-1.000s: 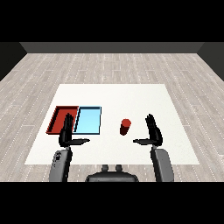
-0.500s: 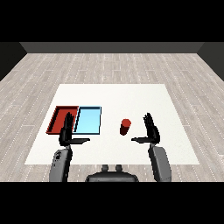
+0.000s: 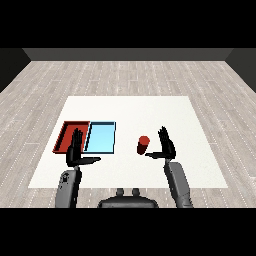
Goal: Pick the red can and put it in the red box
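The robot has two grey forearms, boxy, with flat faces and edges. Each one ends in a black hand, the left hand (image 3: 75, 152) and the right hand (image 3: 167, 146), with thin fingers and a thumb. The left forearm seems to carry a small dark mark near its upper end, too tiny to make out.

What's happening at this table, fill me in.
A humanoid robot is going for the red can, which stands upright on the white table. Its right hand is open just right of the can, not gripping it. The left hand hovers open in front of the red tray, which lies beside the blue tray. The can is not yet picked up.
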